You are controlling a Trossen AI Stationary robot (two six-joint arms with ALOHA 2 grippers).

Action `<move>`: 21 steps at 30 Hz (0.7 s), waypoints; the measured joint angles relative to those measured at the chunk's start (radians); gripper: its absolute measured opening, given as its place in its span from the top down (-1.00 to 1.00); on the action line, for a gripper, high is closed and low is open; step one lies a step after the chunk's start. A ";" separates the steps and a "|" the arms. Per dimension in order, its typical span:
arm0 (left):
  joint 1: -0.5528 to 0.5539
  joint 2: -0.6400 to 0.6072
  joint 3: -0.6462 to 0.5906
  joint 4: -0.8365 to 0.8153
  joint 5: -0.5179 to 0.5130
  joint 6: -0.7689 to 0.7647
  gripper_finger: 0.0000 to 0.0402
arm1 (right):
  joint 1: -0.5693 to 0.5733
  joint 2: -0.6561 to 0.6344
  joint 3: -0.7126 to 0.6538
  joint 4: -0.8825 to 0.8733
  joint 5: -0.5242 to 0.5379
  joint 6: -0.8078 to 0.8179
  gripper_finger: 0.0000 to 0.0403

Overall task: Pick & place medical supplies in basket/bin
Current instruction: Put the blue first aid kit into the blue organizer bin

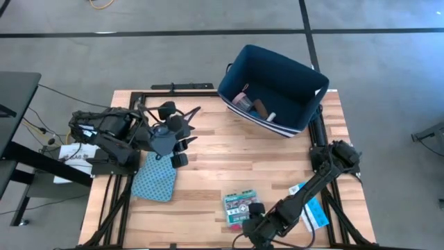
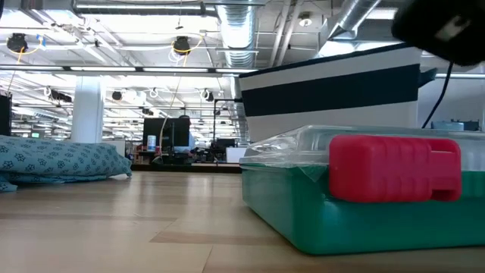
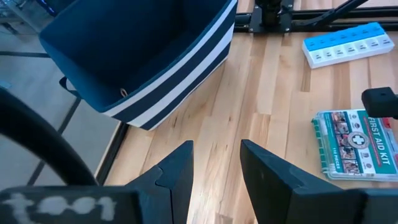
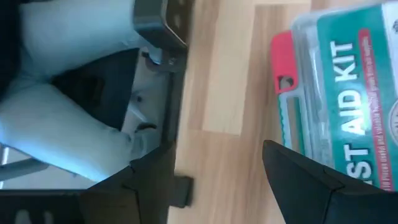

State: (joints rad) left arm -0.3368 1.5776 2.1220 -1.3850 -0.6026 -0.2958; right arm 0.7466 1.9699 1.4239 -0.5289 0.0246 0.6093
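The green first aid kit box lies flat near the table's near edge, and its red clasp faces the low camera. My right gripper is open. It hovers just beside the box's near end, with bare wood between its fingers. The light-blue pill organizer lies under the right arm. The navy striped bin stands at the far right and holds a brown bar and a white tube. My left gripper is open and raised at the table's left.
A teal patterned pouch lies flat below the left gripper, at the left of the table. Black frame rails run along the table's sides. Bare wood stretches between the pouch, the box and the bin.
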 joint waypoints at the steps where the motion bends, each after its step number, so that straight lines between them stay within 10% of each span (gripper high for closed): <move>1: -0.005 0.000 0.000 -0.004 -0.006 0.000 0.39 | 0.000 0.003 0.000 -0.003 0.015 -0.002 -0.16; 21: -0.012 0.000 0.000 -0.018 -0.058 0.022 0.39 | -0.069 -0.002 0.002 -0.135 0.035 -0.096 -0.16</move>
State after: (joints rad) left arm -0.3489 1.5780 2.1220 -1.4029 -0.6603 -0.2736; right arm 0.6778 1.9678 1.4261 -0.6637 0.0599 0.5128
